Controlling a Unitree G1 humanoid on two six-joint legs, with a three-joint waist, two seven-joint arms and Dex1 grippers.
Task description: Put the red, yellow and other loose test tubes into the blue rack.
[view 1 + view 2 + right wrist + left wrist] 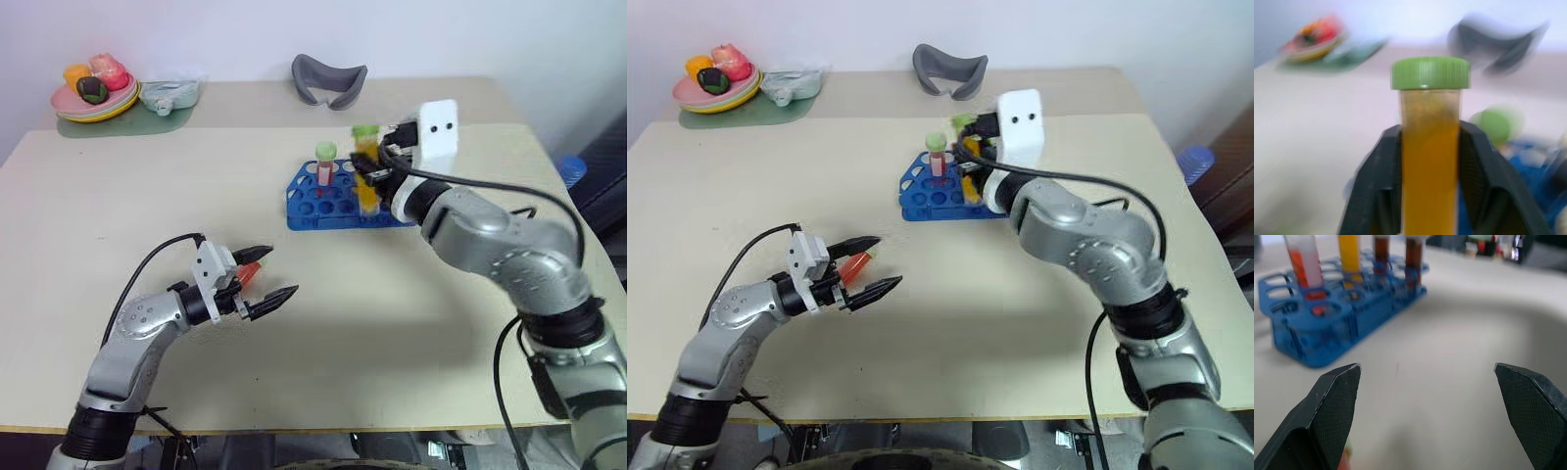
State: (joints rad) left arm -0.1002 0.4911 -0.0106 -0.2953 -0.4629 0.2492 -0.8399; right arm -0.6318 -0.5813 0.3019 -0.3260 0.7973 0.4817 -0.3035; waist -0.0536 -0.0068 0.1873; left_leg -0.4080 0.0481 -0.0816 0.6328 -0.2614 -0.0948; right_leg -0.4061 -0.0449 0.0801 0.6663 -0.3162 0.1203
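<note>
Near left, the left gripper [269,276] hovers with jaws spread over a red tube [251,269] on the surface. Farther right, the right gripper [1428,147] clenches a yellow tube [1429,161] above the blue rack [306,201]; light, smooth, likely slippery, best pinched mid-body

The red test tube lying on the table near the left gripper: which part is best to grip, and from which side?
Likely mid-body of the red test tube, from above, jaws across its narrow width. It lies flat on the table, so only its rounded sides are free. The left gripper is open close by.
</note>
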